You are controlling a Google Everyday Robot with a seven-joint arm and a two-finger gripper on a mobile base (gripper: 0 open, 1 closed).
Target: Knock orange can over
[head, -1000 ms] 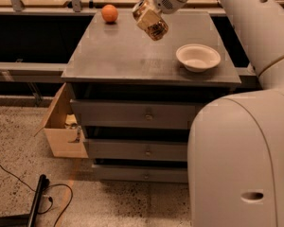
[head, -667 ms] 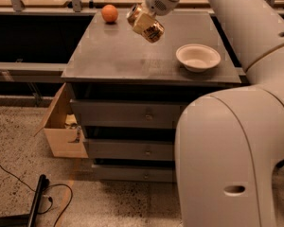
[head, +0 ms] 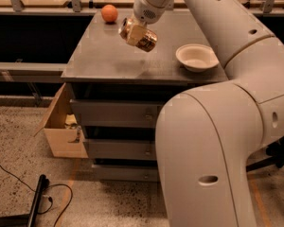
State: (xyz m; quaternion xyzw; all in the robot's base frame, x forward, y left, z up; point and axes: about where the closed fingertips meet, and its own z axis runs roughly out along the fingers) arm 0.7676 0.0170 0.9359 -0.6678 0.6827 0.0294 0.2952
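Note:
The orange can, with a brownish-orange and dark label, hangs tilted at the end of my arm above the middle of the grey table top. My gripper is shut on the can and holds it clear of the surface. A soft shadow lies on the table below it. One cream-coloured finger shows across the front of the can.
A round orange fruit sits at the table's far left corner. A white bowl stands near the right edge. The table is a drawer cabinet. An open cardboard box and cables are on the floor at left.
The arm has carried the tilted can to the left and a little toward the table's front. The fruit and the bowl have not moved.

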